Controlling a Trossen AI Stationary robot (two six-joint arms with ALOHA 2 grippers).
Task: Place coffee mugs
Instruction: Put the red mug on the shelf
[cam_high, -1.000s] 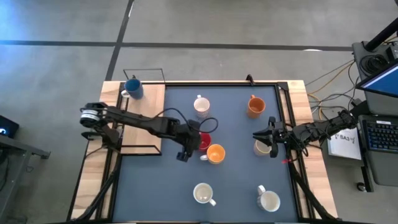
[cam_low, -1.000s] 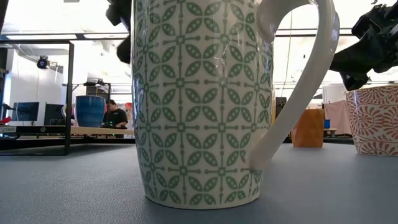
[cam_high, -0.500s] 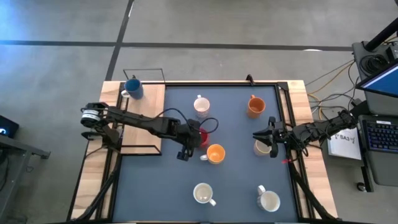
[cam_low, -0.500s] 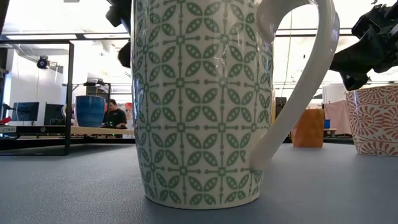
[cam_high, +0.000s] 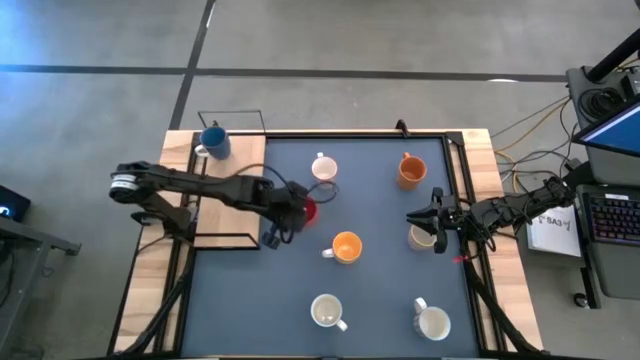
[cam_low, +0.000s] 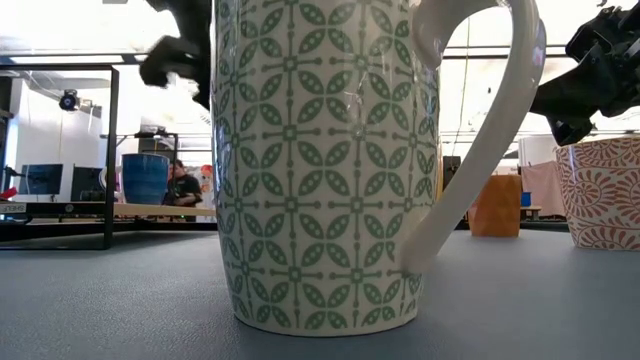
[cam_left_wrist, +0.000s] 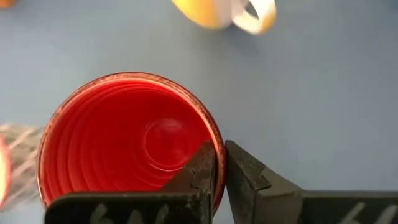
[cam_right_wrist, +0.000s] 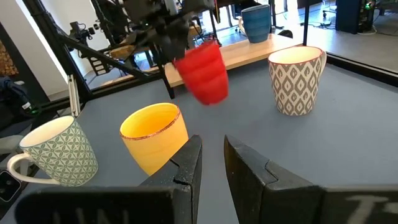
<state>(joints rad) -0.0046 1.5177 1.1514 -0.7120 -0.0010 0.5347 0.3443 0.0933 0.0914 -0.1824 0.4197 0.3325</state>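
Observation:
A red mug hangs above the blue table top, left of centre, with my left gripper shut on it; in the right wrist view the red mug is tilted and off the table. An orange mug, another orange mug and several white or cream mugs stand upright on the table. A blue mug stands on the wooden board at the far left. My right gripper waits at the table's right side above a cream mug, open by a narrow gap, with nothing in it. My left gripper pinches the red mug's wall at the rim, one finger inside the mug and one outside. The fingers come from above, pointing down. The mug hangs below them, clear of the table and tilted.
A green-patterned white mug stands close to the near edge, with another white mug at the near right. A thin black wire frame stands over the wooden board at the left.
My left gripper has shut on the red mug's rim and lifted it clear of the table. It has carried the mug toward the table's left and a little toward the far edge, away from the orange mug, which stays in place.

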